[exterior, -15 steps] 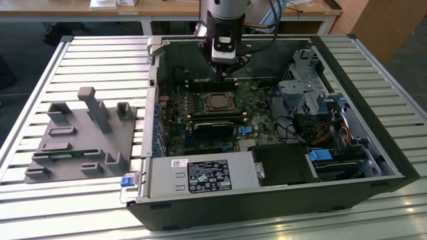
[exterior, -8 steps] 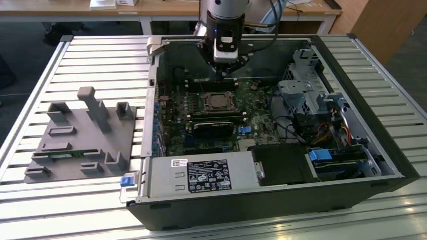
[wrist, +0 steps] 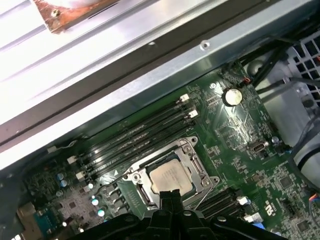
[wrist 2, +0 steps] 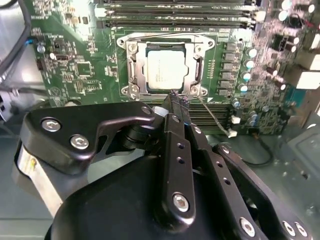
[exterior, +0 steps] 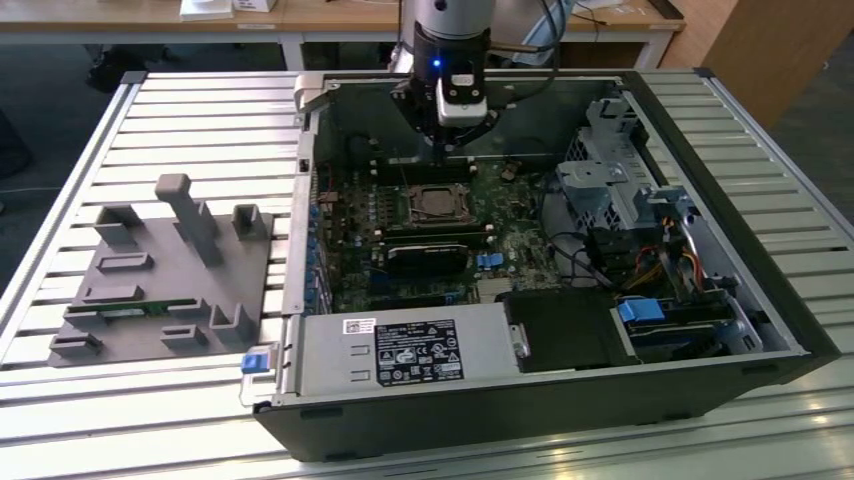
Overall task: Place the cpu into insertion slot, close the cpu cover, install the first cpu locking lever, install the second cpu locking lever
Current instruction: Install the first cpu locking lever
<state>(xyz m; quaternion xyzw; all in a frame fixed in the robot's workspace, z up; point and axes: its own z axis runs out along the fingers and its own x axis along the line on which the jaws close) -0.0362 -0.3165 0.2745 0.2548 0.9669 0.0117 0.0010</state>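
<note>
Cpu (wrist 2: 165, 67) lies flat in its slot (wrist 2: 125, 42), just beyond the tips of the hand (wrist 2: 176, 99). The cover (wrist 2: 198, 67) seems to be down around it, so the work looks to be at the lever stage; whether either lever is latched I cannot tell. The hand is closed on nothing, poised by the slot's near corner. A lever push would call for a short, low stroke. Memory slots (wrist 2: 175, 20) crowd the far edge and capacitors (wrist 2: 246, 64) line one side; open room lies overhead.

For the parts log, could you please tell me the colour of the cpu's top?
The cpu top is silvery-beige; the second wrist view shows it best.
</note>
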